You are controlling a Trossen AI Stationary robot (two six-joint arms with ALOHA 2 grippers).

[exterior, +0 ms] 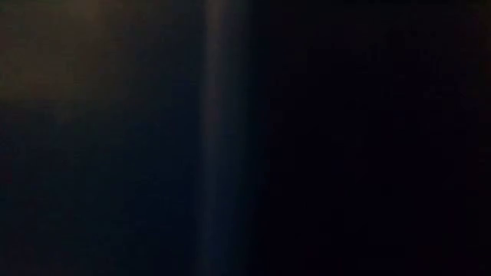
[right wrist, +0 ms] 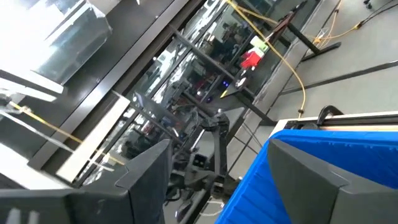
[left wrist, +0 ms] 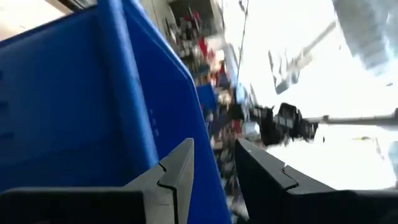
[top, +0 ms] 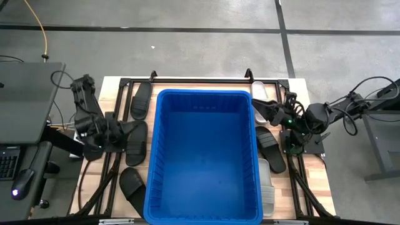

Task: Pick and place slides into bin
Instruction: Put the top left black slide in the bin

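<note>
The blue bin (top: 203, 156) stands in the middle of the table. Left of it lie three black slides (top: 141, 100), (top: 136, 144), (top: 132, 184). Right of it lie a pale slide (top: 259, 92), a black slide (top: 272, 149) and a pale slide (top: 266, 182). My left gripper (top: 120, 133) is beside the middle black slide on the left, open and empty (left wrist: 214, 171), with the bin's wall (left wrist: 93, 106) close by. My right gripper (top: 261, 111) is at the bin's right rim, open and empty (right wrist: 230, 174). The low view is dark.
A black metal frame (top: 200, 80) runs around the table's edges. A dark box (top: 25, 100) and a keyboard (top: 7, 164) sit beyond the left edge. The slides fill the narrow strips between the bin and the frame on both sides.
</note>
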